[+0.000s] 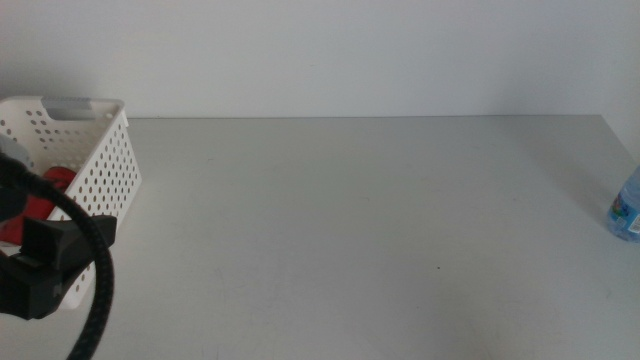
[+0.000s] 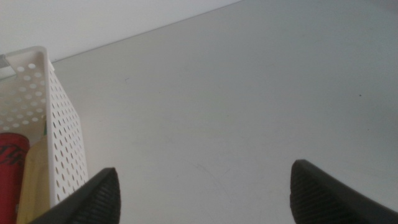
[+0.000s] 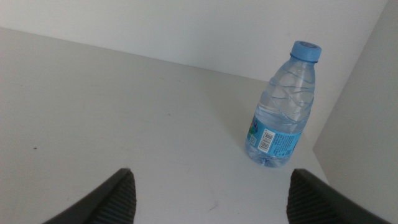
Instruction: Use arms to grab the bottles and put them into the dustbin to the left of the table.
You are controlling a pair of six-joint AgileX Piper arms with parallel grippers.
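1. Two containers are sitting in the white perforated basket point(image 1: 105, 165) at the far left of the desk point(image 1: 360, 220): the red soda can point(image 2: 11, 174) and, right beside it, something yellow point(image 2: 34, 186) pressed against the basket's inner wall. It's probably the tea bottle, but I can only see a sliver.
2. My left end effector point(image 2: 202, 196) is spread wide and holding nothing, just beside the basket's outer wall over bare desk. In the middle view my left arm point(image 1: 45, 260) with its black cable covers the near part of the basket.
3. My right end effector point(image 3: 211, 196) is also spread wide and empty, facing the clear water bottle point(image 3: 283, 102) with the blue cap.
4. That water bottle stands upright at the far right edge of the desk, close to the wall corner, well apart from the basket.
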